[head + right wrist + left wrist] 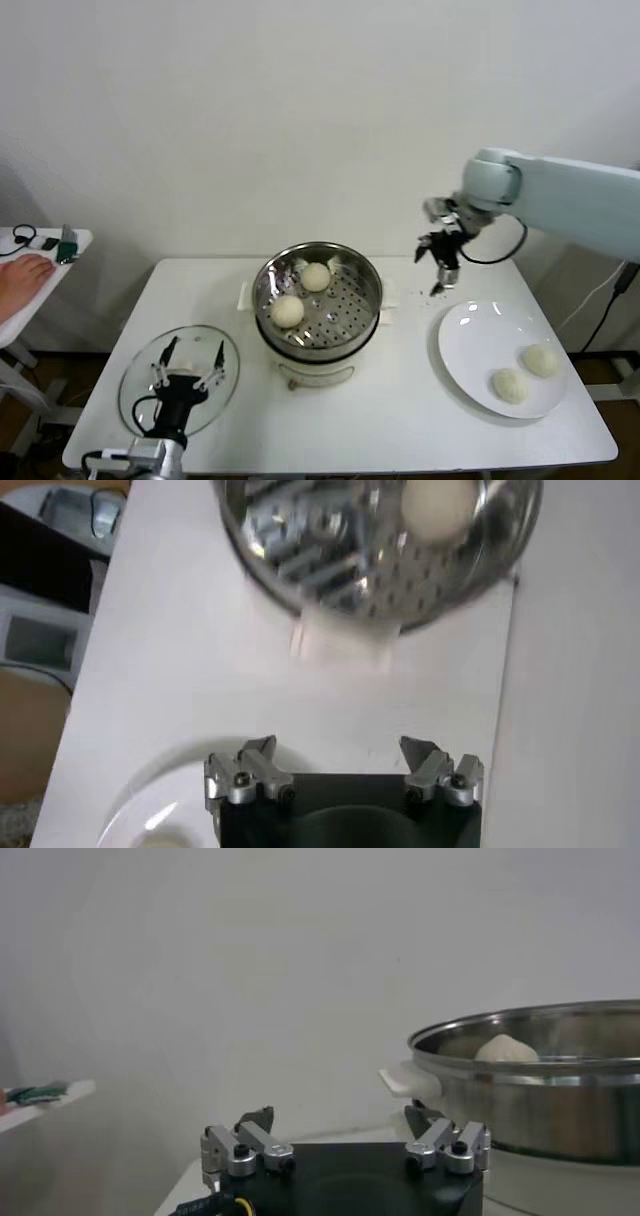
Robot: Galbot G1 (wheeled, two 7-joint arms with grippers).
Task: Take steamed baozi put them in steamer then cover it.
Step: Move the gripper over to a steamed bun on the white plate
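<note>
Right gripper (441, 262) hangs open above bare table between steamer (318, 298) and plate (470, 340) — two baozi (526, 372) near-right; left gripper (187, 364) open over the cover (140, 385).

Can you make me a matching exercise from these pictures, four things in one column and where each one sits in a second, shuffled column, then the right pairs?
Things:
1. two buns
2. two other buns
3. glass lid
4. right gripper

Places:
A. flat on the table, under the open left gripper
B. on the white plate
C. in the air between the steamer and the plate, open and empty
D. on the perforated tray inside the steamer

Pairs: 1-D, 2-B, 3-A, 4-C
</note>
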